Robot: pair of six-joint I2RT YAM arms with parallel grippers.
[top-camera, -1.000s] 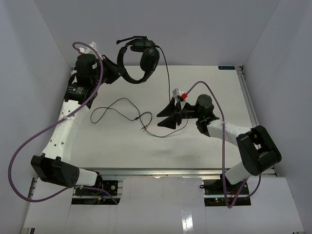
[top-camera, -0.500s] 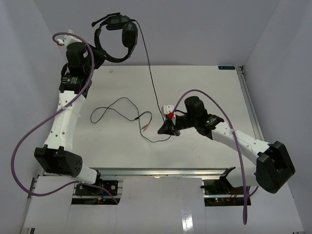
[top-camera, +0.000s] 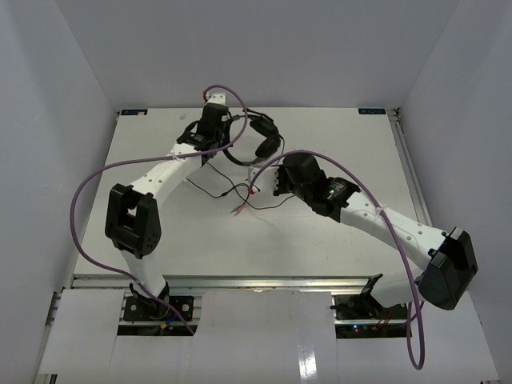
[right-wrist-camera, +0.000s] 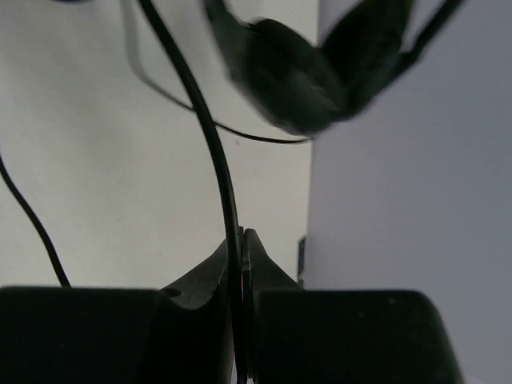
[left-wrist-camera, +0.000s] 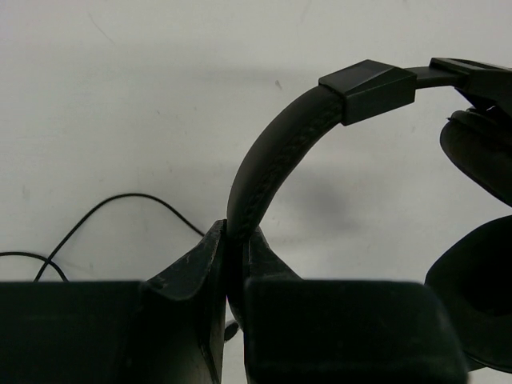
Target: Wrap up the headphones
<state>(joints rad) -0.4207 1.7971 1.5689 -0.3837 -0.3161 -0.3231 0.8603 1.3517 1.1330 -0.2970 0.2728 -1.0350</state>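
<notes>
walls (top-camera: 64,72): plain pale panels closing in the left, far and right sides of the work area
table (top-camera: 336,248): white top filling the floor of the enclosure, with both arm bases at its near edge
right arm (top-camera: 392,228): stretched from the near right corner diagonally toward the middle of the table, wrist pointing left
left arm (top-camera: 156,172): elbow folded near the left side, forearm reaching up and right to the far middle of the table
purple cables (top-camera: 88,192): one thick loop hanging off each arm, the left one swinging wide past the table's left edge
headphones (top-camera: 262,138): at the far middle of the table, between the two wrists; from where I stand I cannot tell whether they touch the tabletop
headband (left-wrist-camera: 276,152): curves up and right out of the left fingers toward a blocky slider
ear cups (right-wrist-camera: 292,72): dark and blurred, close ahead of the right wrist camera
cable (right-wrist-camera: 214,144): thin and black, running from the headphones down through the right fingers, its slack looped on the table between the arms
left gripper (left-wrist-camera: 236,240): clamped tight on the headband
right gripper (right-wrist-camera: 242,240): pinched closed on the cable
plugs (top-camera: 234,210): small coloured ends lying on the table, near the middle, just left of the right wrist
</notes>
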